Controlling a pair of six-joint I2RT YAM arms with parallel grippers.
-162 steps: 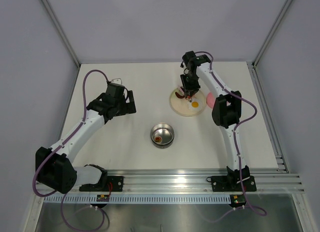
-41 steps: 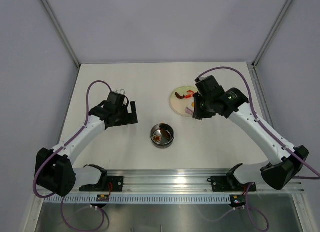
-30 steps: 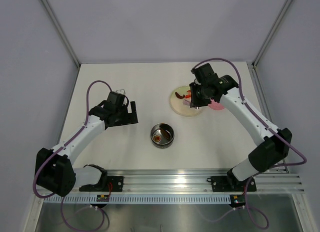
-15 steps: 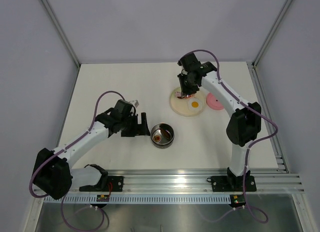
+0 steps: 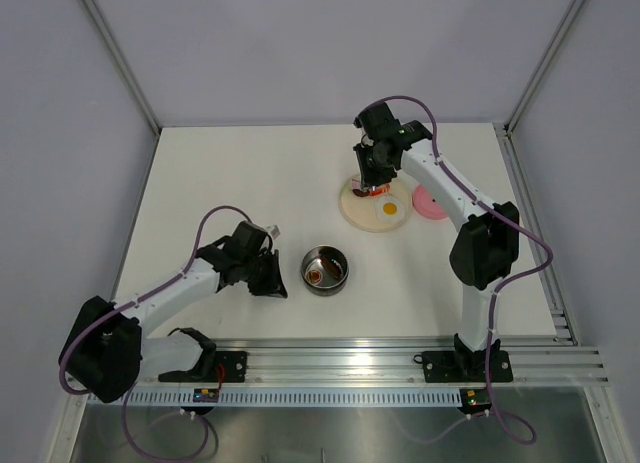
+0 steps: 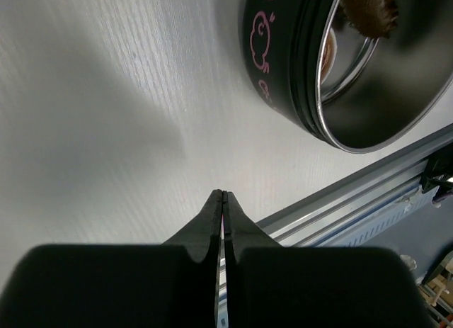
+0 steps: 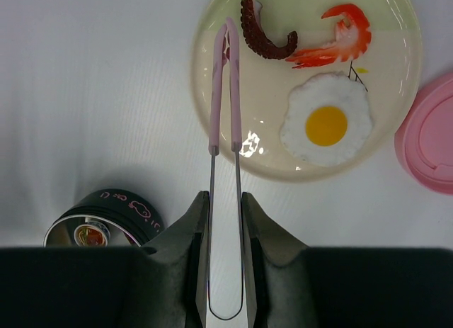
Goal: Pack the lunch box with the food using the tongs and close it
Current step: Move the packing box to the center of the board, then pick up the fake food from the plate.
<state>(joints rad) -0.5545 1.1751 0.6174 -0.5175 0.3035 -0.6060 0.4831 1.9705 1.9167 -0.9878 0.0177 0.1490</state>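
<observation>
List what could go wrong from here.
The tongs have slim tips beside the curved dark red piece; they may slip off or push it into the shrimp.
The bowl stands apart from the plate, so a loose pinch could drop the piece on the table.
The shut left gripper beside the bowl might knock it.

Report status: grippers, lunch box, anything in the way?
Right gripper shut on tongs, tips over plate beside dark curved piece. Left gripper shut, empty, beside lunch box. Lid off, right of plate. Nothing blocking.
</observation>
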